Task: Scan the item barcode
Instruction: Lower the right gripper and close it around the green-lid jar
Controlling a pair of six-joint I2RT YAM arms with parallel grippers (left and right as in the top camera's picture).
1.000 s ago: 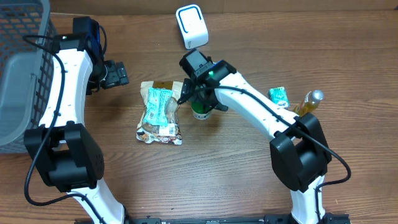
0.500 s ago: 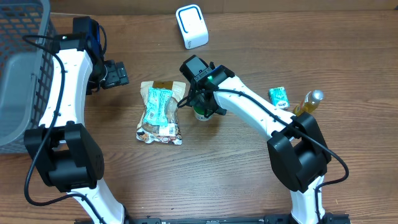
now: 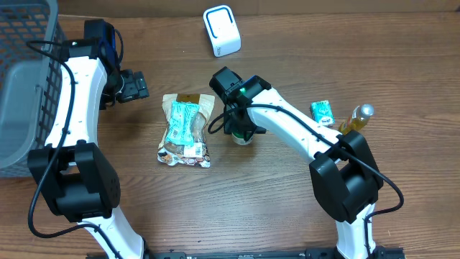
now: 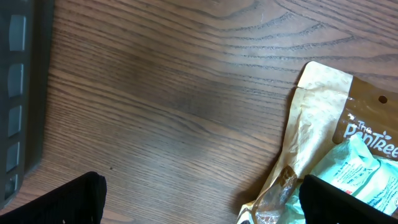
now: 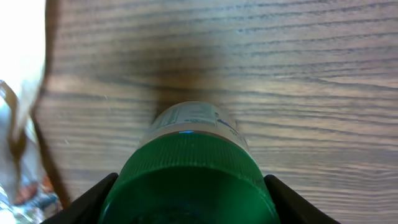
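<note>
A small bottle with a green ribbed cap (image 5: 189, 177) stands upright on the wooden table, its white label just showing beyond the cap. My right gripper (image 5: 189, 202) is over it, a black finger (image 5: 93, 199) pressed against each side of the cap. Overhead, the bottle (image 3: 244, 138) sits mostly under the right gripper (image 3: 241, 129), just right of a snack bag (image 3: 185, 129). The white scanner (image 3: 221, 30) lies at the far edge. My left gripper (image 3: 133, 86) hovers open, left of the bag, with nothing between its fingers (image 4: 68, 202).
A grey mesh basket (image 3: 21, 93) stands at the left edge, and its dark wall (image 4: 18, 93) shows in the left wrist view. The bag's tan top corner (image 4: 323, 106) lies beside the left gripper. A teal packet (image 3: 322, 111) and a yellow bottle (image 3: 356, 119) sit at the right.
My right gripper has closed in on the green cap and shifted a little right and toward the front, the bottle moving with it. The left arm has stayed still.
</note>
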